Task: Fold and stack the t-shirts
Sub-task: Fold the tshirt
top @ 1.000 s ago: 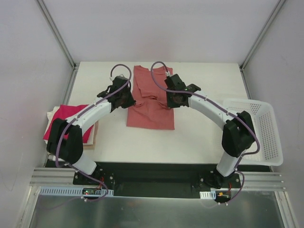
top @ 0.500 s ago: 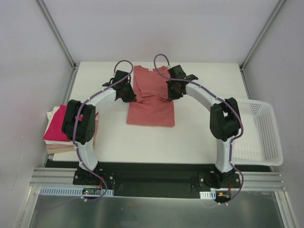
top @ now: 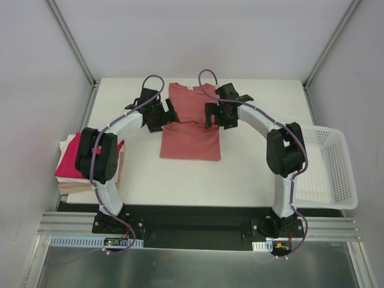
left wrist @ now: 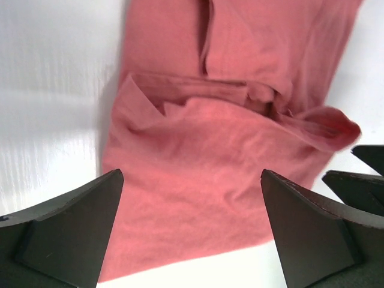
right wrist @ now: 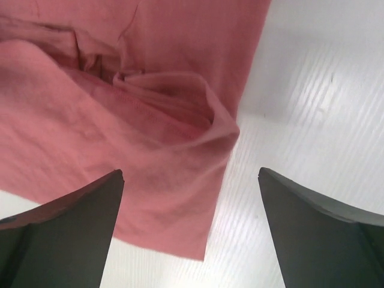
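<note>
Salmon t-shirt [top: 191, 137] lay on the table [top: 252, 168], with both grippers gaping wide and empty.

I had the left gripper [top: 157, 114] at the shirt's left edge and the right gripper [top: 217, 115] at its right edge, both level with a rumpled crosswise fold [left wrist: 240, 99] about halfway up the garment. Each wrist camera showed its jaws set far apart with nothing clamped, only pink cloth lying below them; I could not tell whether the tips touched the fabric. The part of the shirt beyond the fold looked narrower than the near part. A magenta-red tee [top: 78, 157] sat folded on top of cream tees [top: 66, 146] at the table's left edge, well apart from the salmon one. The white mesh basket [top: 336, 174] stood at the right edge.
</note>
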